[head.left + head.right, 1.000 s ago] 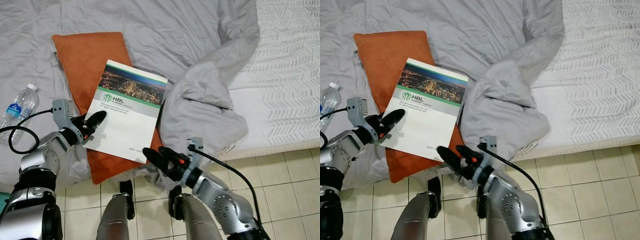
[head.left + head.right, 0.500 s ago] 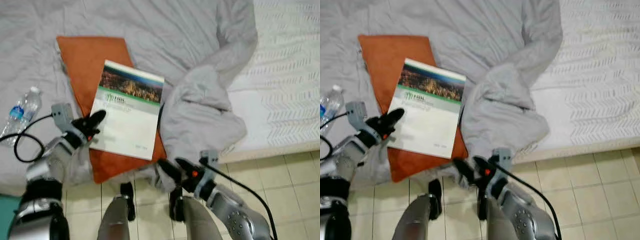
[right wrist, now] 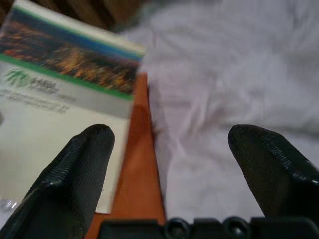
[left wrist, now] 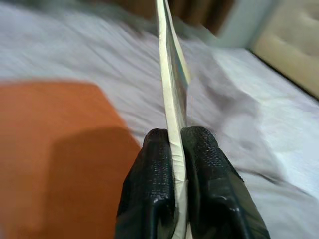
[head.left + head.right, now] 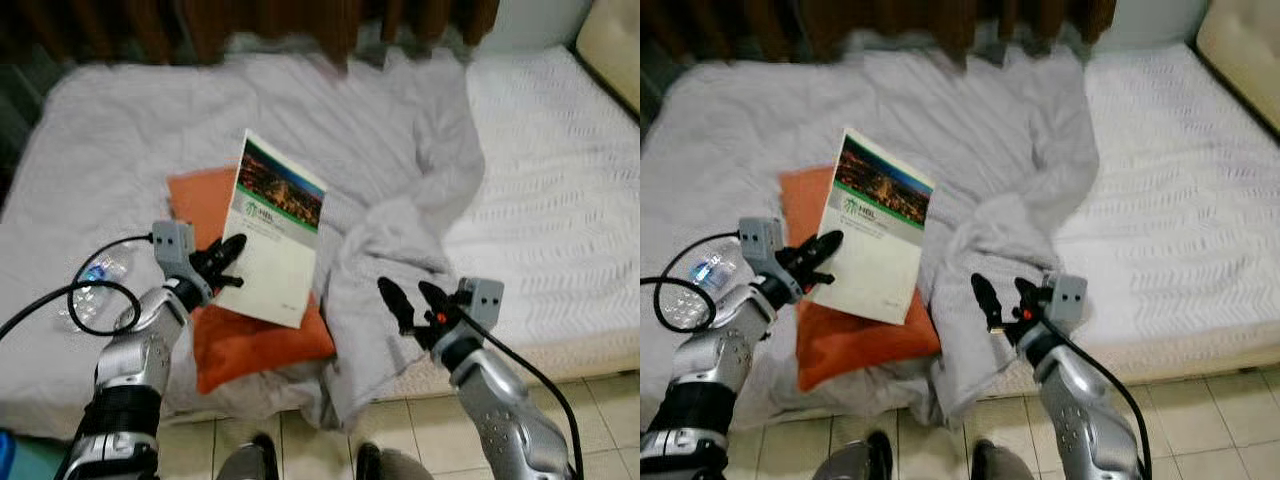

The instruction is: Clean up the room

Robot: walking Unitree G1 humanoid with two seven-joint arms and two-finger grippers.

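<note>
On the wide bed with rumpled grey sheets (image 5: 130, 130), over a flat orange cushion (image 5: 255, 340), the thin glossy white booklet (image 5: 275, 235) — light, floppy, probably slippery — is held tilted by its left edge, left gripper (image 5: 228, 262) jaws clenched on it, right gripper (image 5: 412, 300) jaws spread and empty.

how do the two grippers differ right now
The left gripper is shut on the edge of the booklet, lifting it above the orange pillow; the right gripper is open and holds nothing. The left is over the pillow, the right over the grey blanket. Both have black fingers.
</note>
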